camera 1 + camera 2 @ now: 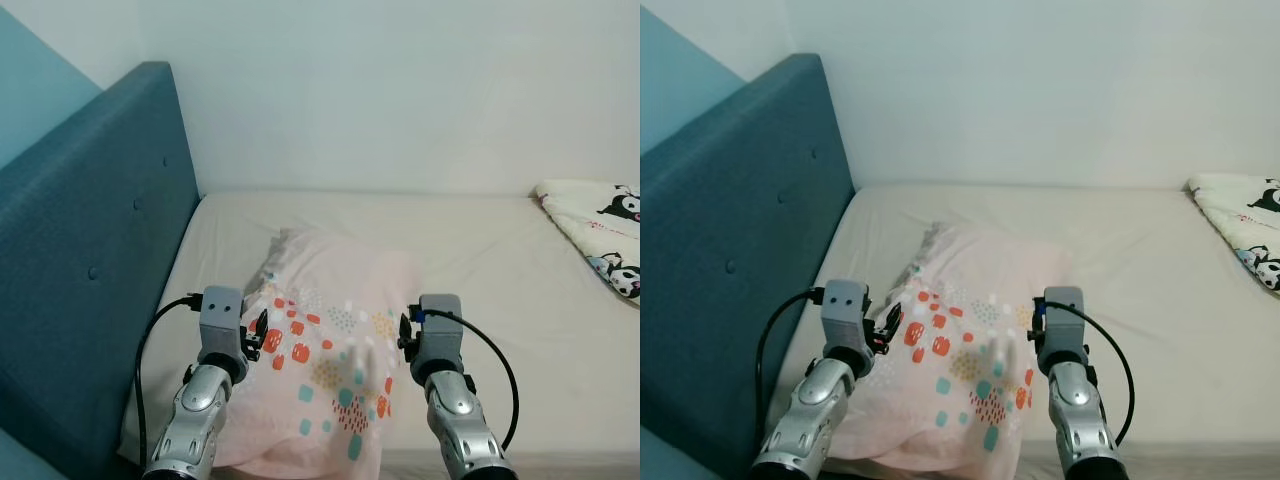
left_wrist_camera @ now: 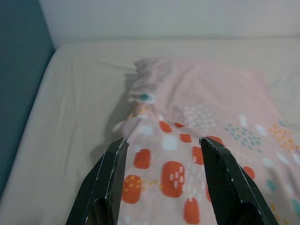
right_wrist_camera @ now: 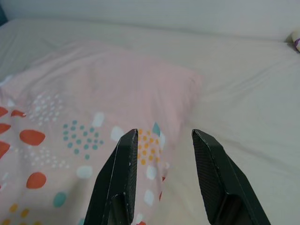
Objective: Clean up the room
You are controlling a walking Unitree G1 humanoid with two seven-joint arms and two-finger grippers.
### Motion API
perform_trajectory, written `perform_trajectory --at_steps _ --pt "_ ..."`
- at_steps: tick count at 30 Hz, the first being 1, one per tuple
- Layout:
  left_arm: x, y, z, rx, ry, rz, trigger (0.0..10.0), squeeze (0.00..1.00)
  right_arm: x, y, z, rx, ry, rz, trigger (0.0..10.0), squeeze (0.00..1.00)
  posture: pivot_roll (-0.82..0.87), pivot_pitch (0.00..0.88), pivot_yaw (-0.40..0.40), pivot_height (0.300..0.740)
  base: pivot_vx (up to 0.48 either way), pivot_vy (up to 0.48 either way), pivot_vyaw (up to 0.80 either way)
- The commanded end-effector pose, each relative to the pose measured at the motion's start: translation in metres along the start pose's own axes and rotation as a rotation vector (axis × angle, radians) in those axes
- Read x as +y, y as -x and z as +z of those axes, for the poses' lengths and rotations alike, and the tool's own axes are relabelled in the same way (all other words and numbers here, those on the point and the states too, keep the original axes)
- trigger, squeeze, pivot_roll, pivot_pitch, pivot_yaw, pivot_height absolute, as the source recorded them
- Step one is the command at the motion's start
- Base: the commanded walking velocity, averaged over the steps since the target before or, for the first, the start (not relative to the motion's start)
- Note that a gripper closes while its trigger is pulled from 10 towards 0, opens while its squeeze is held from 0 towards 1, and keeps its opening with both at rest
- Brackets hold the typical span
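A pink pillow (image 1: 330, 350) with orange and teal patches lies on the cream mattress (image 1: 480, 260), near the blue headboard (image 1: 90, 250); my left gripper (image 2: 161, 154) hovers over its headboard-side edge, fingers spread wide and holding nothing; my right gripper (image 3: 164, 150) hovers over its opposite edge, jaws likewise parted and empty. From my head I see both silver arms flanking the pillow and a panda-print blanket (image 1: 595, 230) at the bed's far right; my wrist views show the gaps between my fingers and the pillow's crumpled corner (image 2: 140, 79).
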State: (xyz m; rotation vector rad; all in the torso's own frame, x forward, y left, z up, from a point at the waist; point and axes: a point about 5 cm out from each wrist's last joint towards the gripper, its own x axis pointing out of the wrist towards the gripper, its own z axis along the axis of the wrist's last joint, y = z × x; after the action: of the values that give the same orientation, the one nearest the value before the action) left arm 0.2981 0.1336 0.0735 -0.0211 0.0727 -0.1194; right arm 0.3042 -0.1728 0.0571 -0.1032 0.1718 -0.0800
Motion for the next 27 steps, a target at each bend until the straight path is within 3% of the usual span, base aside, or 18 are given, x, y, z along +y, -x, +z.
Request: perform_trajectory --at_steps 1,12,27 --pt "0.006 0.0 -0.002 0.007 -0.013 0.021 10.0 0.0 -0.003 -0.001 -0.002 0.014 -0.004 -0.006 10.0 0.0 0.0 0.0 -0.032 0.671 0.0 0.0 0.0" --pt "0.018 0.001 0.0 0.0 -0.013 0.071 10.0 0.0 0.001 -0.006 0.002 0.012 -0.009 0.016 10.0 0.0 0.01 0.0 -0.035 0.631 0.0 0.0 0.0" --pt "0.012 -0.002 0.005 -0.015 -0.01 0.055 10.0 0.0 -0.001 -0.006 0.002 0.005 -0.013 0.002 10.0 0.0 0.01 0.0 -0.026 0.601 0.0 0.0 0.0"
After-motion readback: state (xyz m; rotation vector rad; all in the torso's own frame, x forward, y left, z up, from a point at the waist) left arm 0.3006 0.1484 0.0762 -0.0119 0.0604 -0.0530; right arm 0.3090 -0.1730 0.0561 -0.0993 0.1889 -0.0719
